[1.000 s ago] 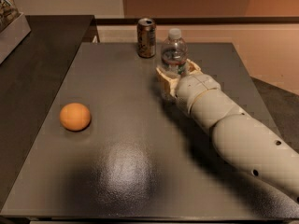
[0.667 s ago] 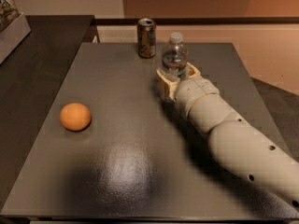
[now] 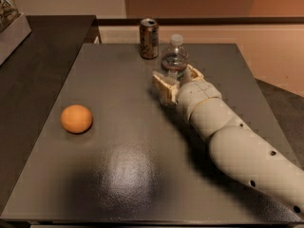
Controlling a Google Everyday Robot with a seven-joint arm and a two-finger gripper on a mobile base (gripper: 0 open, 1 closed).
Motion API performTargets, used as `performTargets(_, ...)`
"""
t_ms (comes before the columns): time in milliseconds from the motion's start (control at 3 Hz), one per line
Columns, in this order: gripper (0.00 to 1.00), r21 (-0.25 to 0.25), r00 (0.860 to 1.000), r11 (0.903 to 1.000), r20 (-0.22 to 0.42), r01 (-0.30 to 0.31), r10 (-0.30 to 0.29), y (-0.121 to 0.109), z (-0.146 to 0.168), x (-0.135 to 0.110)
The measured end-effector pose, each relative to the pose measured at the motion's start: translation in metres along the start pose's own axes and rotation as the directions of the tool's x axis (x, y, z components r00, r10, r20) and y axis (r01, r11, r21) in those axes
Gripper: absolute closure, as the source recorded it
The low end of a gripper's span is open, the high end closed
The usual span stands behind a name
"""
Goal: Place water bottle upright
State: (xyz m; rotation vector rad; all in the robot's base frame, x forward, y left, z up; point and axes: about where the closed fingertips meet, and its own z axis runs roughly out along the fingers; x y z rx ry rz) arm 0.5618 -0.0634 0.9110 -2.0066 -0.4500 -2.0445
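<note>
The water bottle stands upright on the grey table, right of the middle at the back. It is clear, with a white cap and a dark label band. My gripper reaches in from the lower right and sits around the bottle's lower part. One finger is on its left and the other finger on its right. The fingers look spread a little wider than the bottle. The bottle's base is hidden behind the gripper.
A brownish drink can stands upright just left of and behind the bottle, near the table's far edge. An orange lies at the table's left. A dark counter adjoins on the left.
The left finger has shifted slightly outward from the bottle. The bottle stays upright in the same spot and the arm has barely moved.
</note>
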Motion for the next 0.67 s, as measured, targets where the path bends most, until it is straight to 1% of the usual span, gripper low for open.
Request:
performTargets(333, 0.00, 0.002, 1.000, 1.0000, -0.001, -0.001, 0.001, -0.0012, 0.0004, 0.0012)
performTargets(667, 0.00, 0.002, 1.000, 1.0000, -0.001, -0.001, 0.001, -0.0012, 0.0004, 0.0012)
